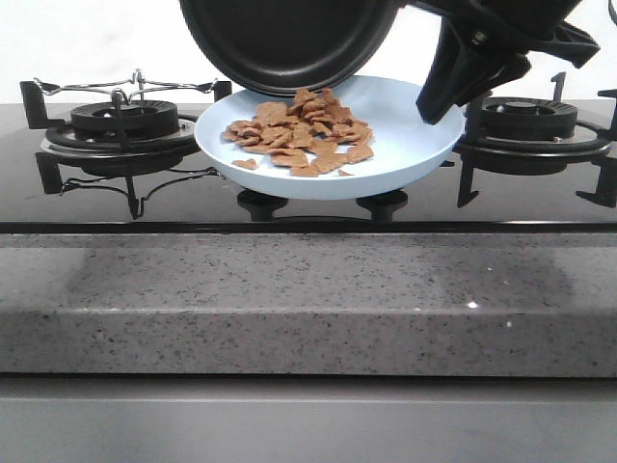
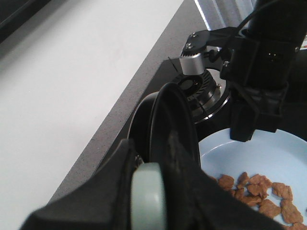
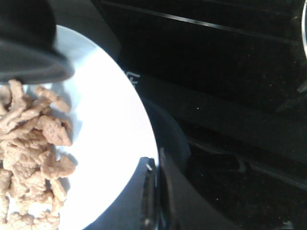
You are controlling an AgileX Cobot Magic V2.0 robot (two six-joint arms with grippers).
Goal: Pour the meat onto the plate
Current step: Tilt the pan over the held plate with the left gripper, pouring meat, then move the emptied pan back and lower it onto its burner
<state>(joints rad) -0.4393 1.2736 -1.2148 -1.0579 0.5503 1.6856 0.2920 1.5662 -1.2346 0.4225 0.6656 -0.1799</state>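
The meat (image 1: 301, 132) is a loose heap of small flat reddish-brown pieces with ragged edges — too many to count — lying in one pale blue plate (image 1: 405, 159). One black frying pan (image 1: 289, 39), tipped steeply above the heap, shows nothing inside. The right gripper (image 3: 152, 191) has its jaws closed on the plate's rim; the left gripper's (image 2: 148, 191) jaws grip the pan's handle.
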